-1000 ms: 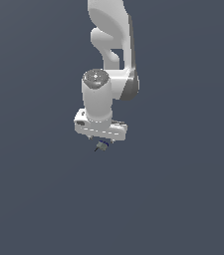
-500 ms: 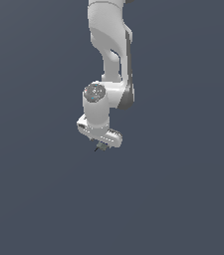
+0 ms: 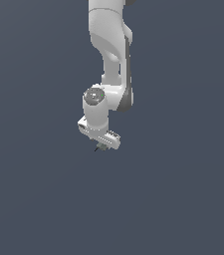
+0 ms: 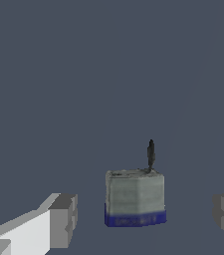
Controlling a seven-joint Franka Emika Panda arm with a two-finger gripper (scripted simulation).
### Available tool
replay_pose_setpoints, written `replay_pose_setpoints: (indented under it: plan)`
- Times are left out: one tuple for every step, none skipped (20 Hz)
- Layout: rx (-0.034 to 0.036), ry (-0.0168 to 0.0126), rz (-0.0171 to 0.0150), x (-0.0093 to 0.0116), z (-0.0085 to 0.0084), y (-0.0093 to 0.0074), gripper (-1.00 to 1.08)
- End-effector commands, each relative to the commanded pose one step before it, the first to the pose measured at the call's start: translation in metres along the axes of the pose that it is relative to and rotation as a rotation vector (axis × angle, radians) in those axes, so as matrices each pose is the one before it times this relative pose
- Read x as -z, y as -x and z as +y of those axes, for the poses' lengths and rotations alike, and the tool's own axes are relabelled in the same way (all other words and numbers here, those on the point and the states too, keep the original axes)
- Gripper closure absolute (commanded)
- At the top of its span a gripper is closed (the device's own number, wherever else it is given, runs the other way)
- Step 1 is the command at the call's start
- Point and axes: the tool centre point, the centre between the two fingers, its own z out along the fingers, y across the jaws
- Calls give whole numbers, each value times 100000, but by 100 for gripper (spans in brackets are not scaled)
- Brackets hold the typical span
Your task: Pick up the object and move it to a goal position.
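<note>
- White arm's gripper [image 3: 101,145] spread wide, fingers [image 4: 62,220] clear of the small grey-green, blue-based block [image 4: 134,198] between them.
- Plain dark grey backdrop all round.
- Exterior view: block [image 3: 102,147] barely discernible.

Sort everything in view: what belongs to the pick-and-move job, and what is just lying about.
Belongs to the job:
- the object, grey-green with a blue base and a dark tip
- the gripper, fingers either side of the object, not touching

Lying about:
- nothing visible; only a plain grey background

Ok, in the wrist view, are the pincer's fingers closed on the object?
No, the object sits between the fingers with clear gaps on both sides, touching neither.
</note>
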Motion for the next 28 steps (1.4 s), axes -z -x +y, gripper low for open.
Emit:
replay_pose_setpoints:
  plan:
    - [0, -16, 33, -108, -12, -4, -92]
    - [-49, -3, 4, -166, 19, -2, -92]
    - [0, 0, 0, -236, -10, 14, -92]
    - [-49, -2, 4, -299, 14, 7, -92]
    - [-49, -2, 4, -365, 11, 12, -92]
    - [-49, -2, 4, -429, 9, 16, -92]
    - [-49, -2, 4, -492, 7, 21, -92]
    - [-69, -3, 6, -550, 15, 19, -92]
    - [-69, -3, 7, -541, 14, 16, -92]
    - [-49, -2, 5, -470, 5, 11, -92]
    - [-48, -3, 5, -398, 5, 1, -92]
    - [-48, -4, 6, -326, 6, -9, -92]
    - [0, 0, 0, -261, -19, -8, -92]
    - [0, 0, 0, -195, -18, -15, -92]
    - [0, 0, 0, -133, -15, -18, -92]
    - [0, 0, 0, -76, -10, -15, -92]
    - [0, 0, 0, -24, -4, -6, -92]
    - [0, 0, 0, 0, 0, 0, 108]
    - [0, 0, 0, 0, 0, 0, 108]
    - [0, 0, 0, 0, 0, 0, 108]
    - [0, 0, 0, 0, 0, 0, 108]
    - [0, 0, 0, 0, 0, 0, 108]
    - [0, 0, 0, 0, 0, 0, 108]
    - [0, 0, 0, 0, 0, 0, 108]
    - [0, 0, 0, 0, 0, 0, 108]
    - [0, 0, 0, 0, 0, 0, 108]
    - [0, 0, 0, 0, 0, 0, 108]
    - [10, -67, -11, 68, -24, 23, 108]
